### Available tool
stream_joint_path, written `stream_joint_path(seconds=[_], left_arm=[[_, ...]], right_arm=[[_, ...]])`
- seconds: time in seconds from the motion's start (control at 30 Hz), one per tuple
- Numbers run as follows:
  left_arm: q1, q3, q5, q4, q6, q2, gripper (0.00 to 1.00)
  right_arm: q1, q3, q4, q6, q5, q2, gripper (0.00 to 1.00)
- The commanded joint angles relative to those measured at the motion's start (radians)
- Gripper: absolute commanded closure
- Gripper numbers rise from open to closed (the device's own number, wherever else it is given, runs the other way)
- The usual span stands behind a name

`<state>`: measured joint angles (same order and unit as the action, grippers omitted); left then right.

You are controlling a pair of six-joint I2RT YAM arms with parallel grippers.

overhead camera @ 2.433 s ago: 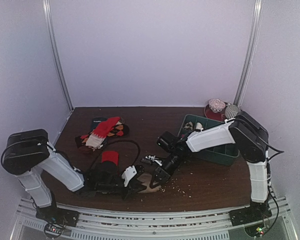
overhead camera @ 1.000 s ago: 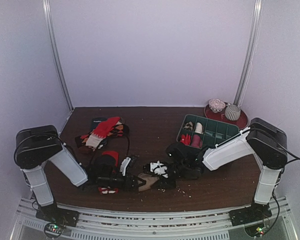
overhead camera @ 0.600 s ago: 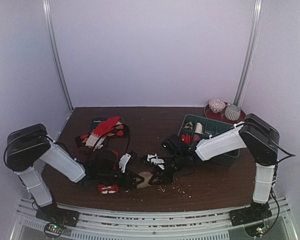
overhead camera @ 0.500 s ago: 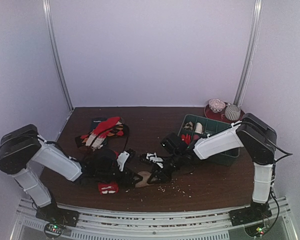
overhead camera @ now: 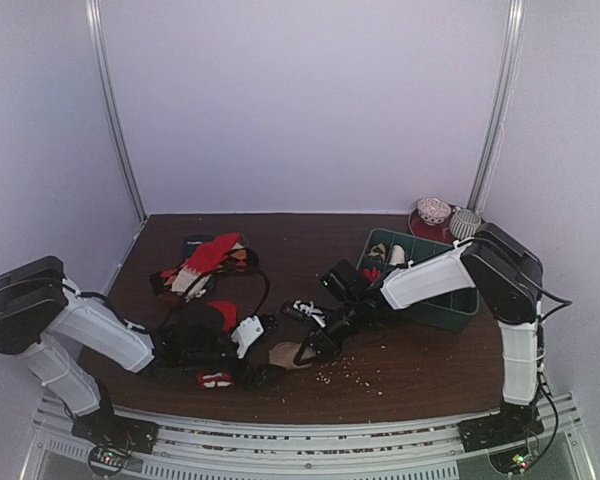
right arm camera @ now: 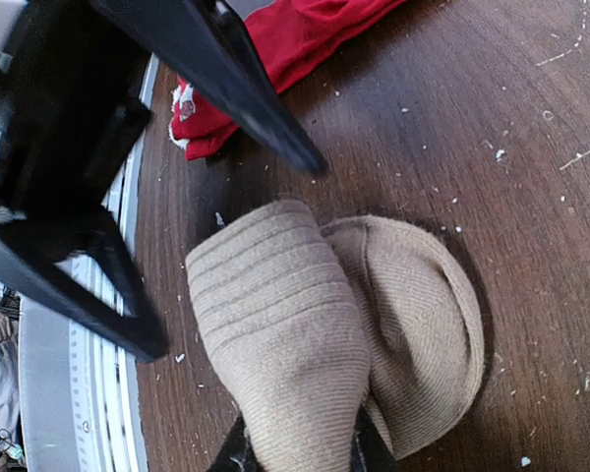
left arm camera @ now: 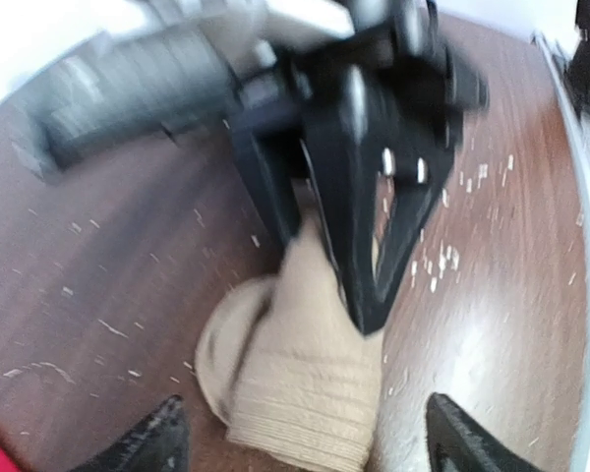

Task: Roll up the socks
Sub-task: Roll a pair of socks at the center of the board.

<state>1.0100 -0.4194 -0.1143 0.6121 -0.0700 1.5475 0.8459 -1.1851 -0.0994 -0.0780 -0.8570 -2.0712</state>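
Note:
The tan sock (overhead camera: pixel 283 354) lies near the table's front edge, partly folded over itself, its ribbed cuff (right arm camera: pixel 275 295) raised above the rounded rest (right arm camera: pixel 423 315). My right gripper (overhead camera: pixel 315 345) is shut on this sock, which runs down between its fingers (right arm camera: pixel 231 454) at the bottom of the right wrist view. My left gripper (left arm camera: pixel 310 447) stands open just left of the sock, one fingertip on either side of the cuff (left arm camera: pixel 305 393) and neither touching it. A red sock (overhead camera: pixel 217 379) with white marks (right arm camera: pixel 192 118) lies beside the left gripper.
A heap of red and patterned socks (overhead camera: pixel 205 262) lies at the back left. A green divided bin (overhead camera: pixel 425 290) stands right of centre, with a red plate (overhead camera: pixel 420 225) of small bowls behind it. Pale crumbs (overhead camera: pixel 350 372) dot the wood near the front.
My left gripper has opened, let go of the tan sock and drawn back to the left. My right gripper has closed on the sock and pulled its end up a little.

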Motion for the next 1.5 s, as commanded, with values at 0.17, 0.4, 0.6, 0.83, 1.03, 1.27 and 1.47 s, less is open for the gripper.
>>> stream_joint_path(seconds=[0.17, 0.4, 0.6, 0.83, 1.03, 1.27, 1.47], left_arm=[[0.002, -0.057, -0.059, 0.063, 0.079, 0.122, 0.32], [0.001, -0.086, -0.048, 0.04, 0.09, 0.14, 0.39], [0.001, -0.098, -0.059, 0.036, 0.096, 0.156, 0.52], [0.001, -0.116, -0.079, 0.024, 0.078, 0.22, 0.78], [0.001, -0.118, -0.067, 0.007, 0.008, 0.254, 1.0], [0.001, -0.11, -0.085, -0.056, -0.148, 0.304, 1.0], [0.0, -0.131, -0.135, -0.111, -0.205, 0.355, 1.0]], right_arm=[[-0.005, 0.074, -0.342, 0.013, 0.215, -0.135, 0.85], [-0.005, 0.071, -0.36, 0.001, 0.224, -0.142, 0.85], [-0.004, 0.076, -0.358, 0.007, 0.224, -0.14, 0.85], [-0.005, 0.077, -0.362, 0.007, 0.223, -0.142, 0.85], [-0.005, 0.071, -0.344, 0.001, 0.232, -0.1, 0.8], [-0.004, 0.301, 0.134, 0.047, 0.436, 0.297, 0.53], [0.007, 0.524, 0.53, -0.093, 0.426, 0.529, 0.4]])
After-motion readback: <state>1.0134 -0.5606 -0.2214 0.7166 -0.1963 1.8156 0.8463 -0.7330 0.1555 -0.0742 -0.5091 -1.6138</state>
